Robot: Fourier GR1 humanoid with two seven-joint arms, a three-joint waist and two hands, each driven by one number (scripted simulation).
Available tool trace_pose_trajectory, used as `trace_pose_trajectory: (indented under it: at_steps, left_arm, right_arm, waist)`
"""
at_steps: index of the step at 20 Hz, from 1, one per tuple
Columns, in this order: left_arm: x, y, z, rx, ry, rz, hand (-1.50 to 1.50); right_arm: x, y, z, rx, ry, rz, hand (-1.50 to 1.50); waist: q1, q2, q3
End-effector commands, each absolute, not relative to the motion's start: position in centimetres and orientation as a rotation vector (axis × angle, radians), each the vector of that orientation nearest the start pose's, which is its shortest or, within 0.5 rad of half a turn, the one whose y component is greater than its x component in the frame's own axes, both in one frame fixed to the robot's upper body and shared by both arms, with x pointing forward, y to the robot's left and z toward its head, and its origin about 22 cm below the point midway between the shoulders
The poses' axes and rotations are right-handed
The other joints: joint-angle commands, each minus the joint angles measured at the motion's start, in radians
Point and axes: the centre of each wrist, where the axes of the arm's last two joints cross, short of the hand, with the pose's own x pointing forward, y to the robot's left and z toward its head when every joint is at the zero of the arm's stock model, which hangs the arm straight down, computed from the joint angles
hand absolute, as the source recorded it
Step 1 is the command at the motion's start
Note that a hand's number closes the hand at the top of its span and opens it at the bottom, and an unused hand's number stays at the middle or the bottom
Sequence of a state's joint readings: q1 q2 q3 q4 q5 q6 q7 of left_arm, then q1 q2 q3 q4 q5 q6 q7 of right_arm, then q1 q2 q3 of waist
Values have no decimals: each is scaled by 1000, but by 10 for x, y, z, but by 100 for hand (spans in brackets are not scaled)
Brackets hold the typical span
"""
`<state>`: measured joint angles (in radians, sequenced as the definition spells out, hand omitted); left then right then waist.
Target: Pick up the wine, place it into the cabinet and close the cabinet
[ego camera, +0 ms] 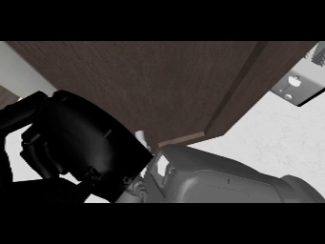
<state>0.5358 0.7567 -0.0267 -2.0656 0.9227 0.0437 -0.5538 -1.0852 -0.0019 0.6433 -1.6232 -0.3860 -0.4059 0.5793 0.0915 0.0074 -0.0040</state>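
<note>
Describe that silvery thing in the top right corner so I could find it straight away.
Start at the big brown cabinet across the top. Past its right edge, against the pale counter, sits the silver box in the upper right corner. It alone is light metal with small round holes and a dark rim.

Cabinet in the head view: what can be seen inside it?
Of the cabinet only dark wood outer panels show; they cover its inside, so whatever it holds cannot be seen. The black hand hides the cabinet's lower left part.
</note>
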Motion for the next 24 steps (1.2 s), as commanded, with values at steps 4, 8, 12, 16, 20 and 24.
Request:
trace_pose_trajectory:
  at_steps: [4,8,12,16,20,24]
  left_arm:
    - [133,352,94,-199,-1973,164,-150]
    - [136,356,110,-200,-1981,150,-150]
    - [128,375,106,-174,-1988,175,-150]
    - [135,384,110,-142,-1990,211,-150]
    - [123,380,104,-148,-1986,193,-150]
    - [131,380,114,-180,-1967,152,-150]
  right_arm:
    - [286,43,259,792,-1399,844,150]
    - [306,51,261,859,-1236,993,150]
    - [351,41,250,856,-1259,796,150]
    - [382,19,247,734,-1423,743,150]
    - [405,6,231,645,-1472,633,150]
    - [418,-20,216,589,-1501,573,150]
  waist:
    - [9,19,1]
    - [6,14,2]
    - [-9,5,2]
    - [-44,4,3]
    - [-31,6,2]
    - [-46,10,3]
